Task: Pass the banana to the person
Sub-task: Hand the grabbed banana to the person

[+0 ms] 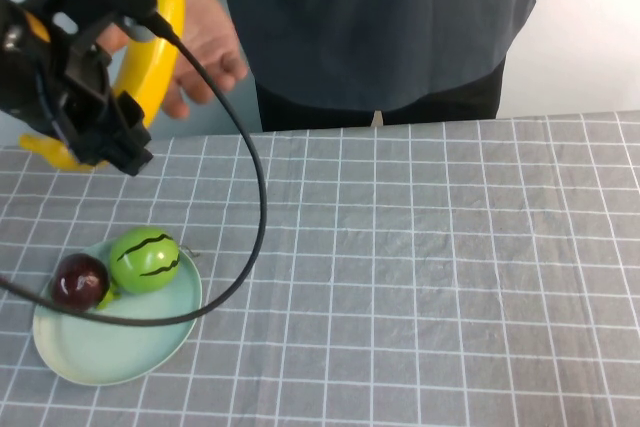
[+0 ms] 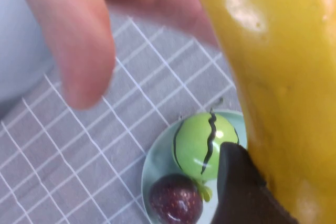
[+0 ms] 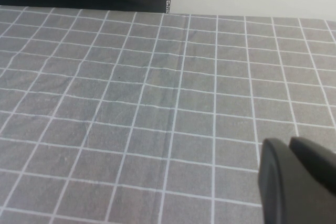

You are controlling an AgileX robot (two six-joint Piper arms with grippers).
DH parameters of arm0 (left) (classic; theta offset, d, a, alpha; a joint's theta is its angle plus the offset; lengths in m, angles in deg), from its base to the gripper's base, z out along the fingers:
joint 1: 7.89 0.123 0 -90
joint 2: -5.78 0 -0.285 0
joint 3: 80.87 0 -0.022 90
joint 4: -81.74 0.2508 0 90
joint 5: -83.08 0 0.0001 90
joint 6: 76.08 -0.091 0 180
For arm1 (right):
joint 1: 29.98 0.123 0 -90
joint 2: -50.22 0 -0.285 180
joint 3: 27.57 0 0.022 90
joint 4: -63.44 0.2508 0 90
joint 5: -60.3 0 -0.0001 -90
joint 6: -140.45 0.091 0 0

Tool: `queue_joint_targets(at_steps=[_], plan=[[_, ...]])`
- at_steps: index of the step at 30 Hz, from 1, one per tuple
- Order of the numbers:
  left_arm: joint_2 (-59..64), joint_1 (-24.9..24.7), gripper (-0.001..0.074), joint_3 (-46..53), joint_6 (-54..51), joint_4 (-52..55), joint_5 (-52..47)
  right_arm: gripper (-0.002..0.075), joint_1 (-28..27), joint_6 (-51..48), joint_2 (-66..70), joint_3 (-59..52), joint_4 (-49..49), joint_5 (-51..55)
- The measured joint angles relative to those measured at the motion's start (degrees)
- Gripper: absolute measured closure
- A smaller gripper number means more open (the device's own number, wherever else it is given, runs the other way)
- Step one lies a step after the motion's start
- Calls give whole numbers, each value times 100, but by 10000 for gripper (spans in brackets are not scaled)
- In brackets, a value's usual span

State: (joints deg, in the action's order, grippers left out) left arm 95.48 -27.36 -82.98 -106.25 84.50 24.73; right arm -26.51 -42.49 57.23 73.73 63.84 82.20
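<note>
Most of the job looks done from where I sit. My left gripper (image 1: 100,112) is raised above the table's far left corner with the banana (image 1: 155,42) pinched between its fingers, and the fruit stands roughly upright, its upper end leaning toward the person (image 1: 380,27). The person's hand (image 1: 205,47) is right behind the banana, fingers open beside it; I judge it touching or very nearly so, though it has not closed around it yet.

On the left wrist view the banana (image 2: 278,77) fills one side, with one dark fingertip (image 2: 236,187) pressed against its skin, and a thumb or finger of that hand (image 2: 79,45) hangs just beside it. So the lift and the carry are finished; what I think remains is the release, once the person has a sure hold, and then pulling the arm clear.

Below, the pale green plate (image 1: 90,352) sits on the grey checked cloth (image 1: 450,277), bearing the striped green fruit (image 1: 145,260) and a dark red one (image 1: 80,280), both well apart from the handover. A black cable (image 1: 255,197) loops down from the arm over the plate.

My right gripper (image 3: 296,182) rests low over bare cloth, far from all this; it is closed.
</note>
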Motion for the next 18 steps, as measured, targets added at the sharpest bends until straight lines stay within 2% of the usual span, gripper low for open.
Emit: queue_joint_targets(at_steps=[14, 16, 18], plan=[[461, 0, 452, -112, -65, 83, -63, 734, 0, 0, 0, 0, 0, 0], [461, 0, 427, -121, -74, 83, -35, 734, 0, 0, 0, 0, 0, 0], [461, 0, 360, -132, -77, 83, -13, 734, 0, 0, 0, 0, 0, 0]])
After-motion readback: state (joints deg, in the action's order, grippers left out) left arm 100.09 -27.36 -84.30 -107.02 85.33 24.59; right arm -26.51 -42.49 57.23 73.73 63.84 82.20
